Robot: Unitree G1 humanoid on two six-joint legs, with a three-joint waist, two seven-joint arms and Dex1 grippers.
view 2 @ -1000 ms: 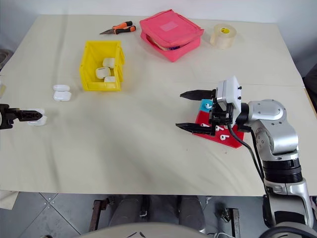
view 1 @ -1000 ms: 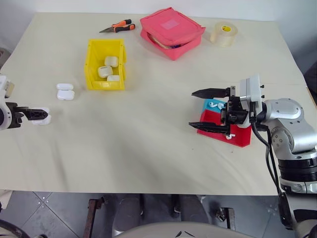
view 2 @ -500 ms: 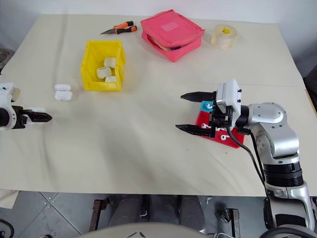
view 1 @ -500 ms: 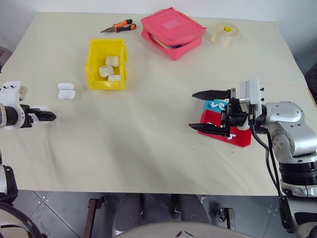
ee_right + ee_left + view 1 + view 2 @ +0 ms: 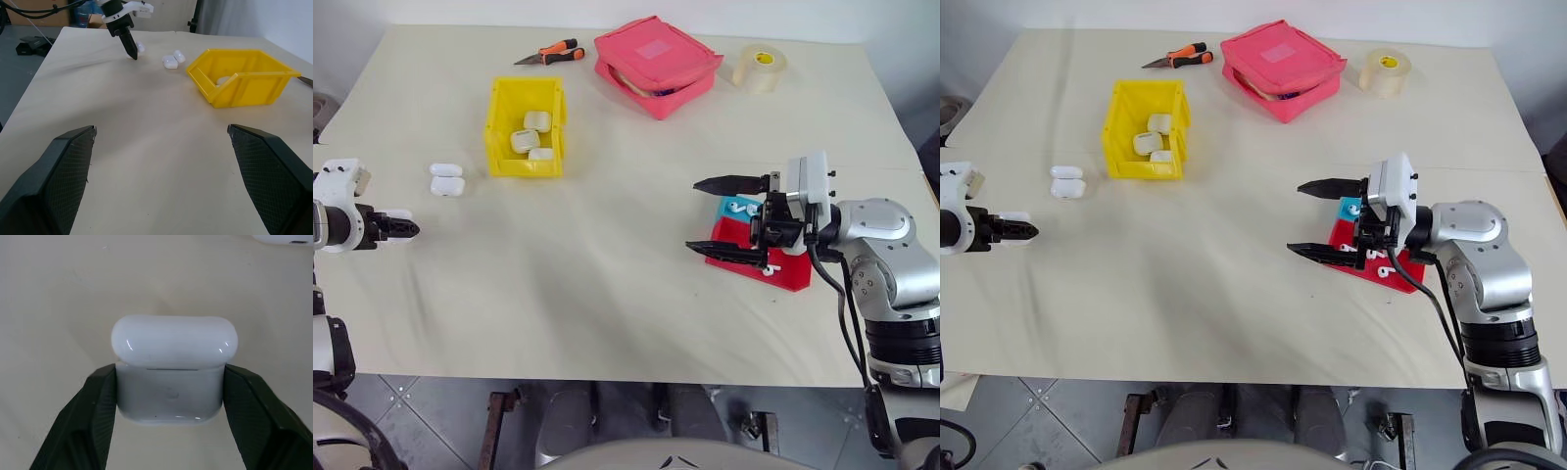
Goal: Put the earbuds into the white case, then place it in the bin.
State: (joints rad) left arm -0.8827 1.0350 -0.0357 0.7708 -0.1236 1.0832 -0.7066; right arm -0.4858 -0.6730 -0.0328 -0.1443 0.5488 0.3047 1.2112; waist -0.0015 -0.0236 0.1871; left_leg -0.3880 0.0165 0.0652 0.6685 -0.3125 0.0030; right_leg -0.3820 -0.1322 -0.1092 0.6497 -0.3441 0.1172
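At the table's far left, my left gripper (image 5: 403,228) is shut on a white case (image 5: 173,367) that rests on the cloth, one black finger pressed against each side of its body, the lid open. One more open white case lies just beyond it. The yellow bin (image 5: 499,127) stands behind them with three white cases inside. My right gripper (image 5: 693,213) hangs open over the red tray (image 5: 788,274), pointing left. Earbuds (image 5: 1372,254) lie on that tray, and another earbud (image 5: 736,207) sits on the teal tray.
A pink zip pouch (image 5: 656,61), a roll of tape (image 5: 759,67) and orange-handled pliers (image 5: 548,51) lie along the far edge. The teal tray (image 5: 1347,208) sits behind the red one. Bare cloth stretches between the two arms.
My left gripper edged forward around the white case and has closed on it. The right arm has stayed still.
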